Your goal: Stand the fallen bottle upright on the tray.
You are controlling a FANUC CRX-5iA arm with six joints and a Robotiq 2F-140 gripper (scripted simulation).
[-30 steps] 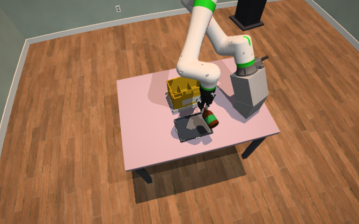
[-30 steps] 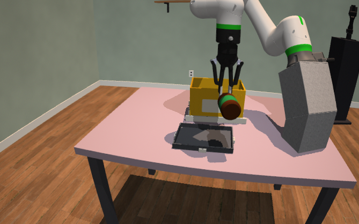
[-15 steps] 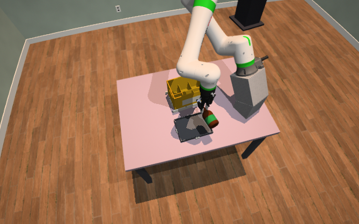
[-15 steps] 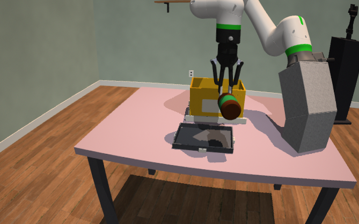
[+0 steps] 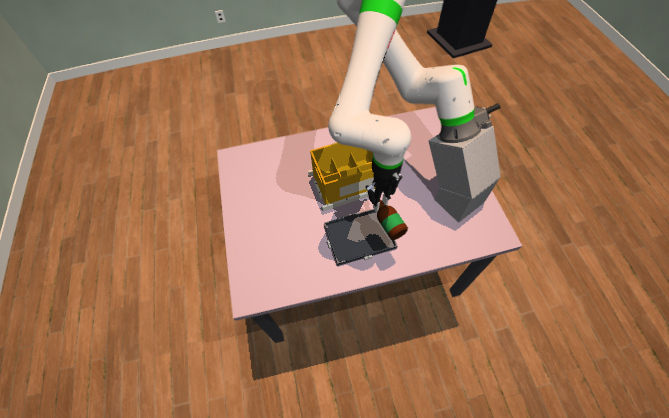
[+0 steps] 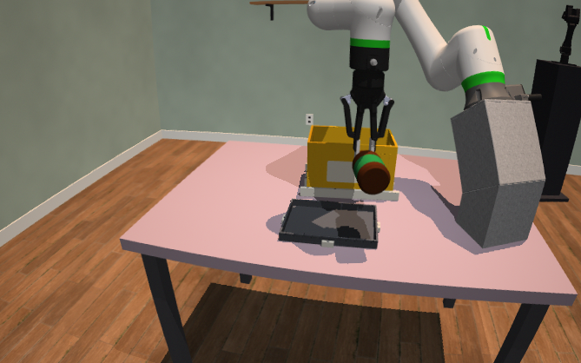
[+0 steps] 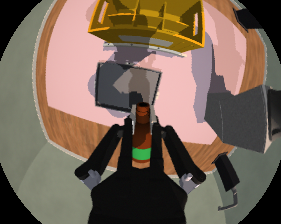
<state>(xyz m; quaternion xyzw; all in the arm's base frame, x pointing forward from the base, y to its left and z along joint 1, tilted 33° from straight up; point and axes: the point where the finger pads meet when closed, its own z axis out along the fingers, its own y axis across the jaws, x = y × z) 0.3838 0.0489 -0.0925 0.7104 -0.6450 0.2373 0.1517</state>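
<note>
My gripper (image 5: 381,199) (image 6: 363,149) (image 7: 143,110) is shut on the brown bottle (image 5: 392,220) (image 6: 370,170) (image 7: 143,131) with a green band. It grips the neck end, and the bottle hangs tilted in the air, base pointing down and outward. The dark tray (image 5: 341,248) (image 6: 297,221) (image 7: 107,90) lies flat on the pink table (image 5: 274,249) (image 6: 220,212) below the bottle, near its right edge. The yellow crate (image 5: 334,179) (image 6: 328,157) (image 7: 124,16) stands on a grey base just behind the tray.
The arm's grey pedestal (image 5: 464,171) (image 6: 498,171) stands on the table's right side. A black stand (image 5: 464,23) (image 6: 558,122) is on the floor behind the table. The table's front edge lies just beyond the tray.
</note>
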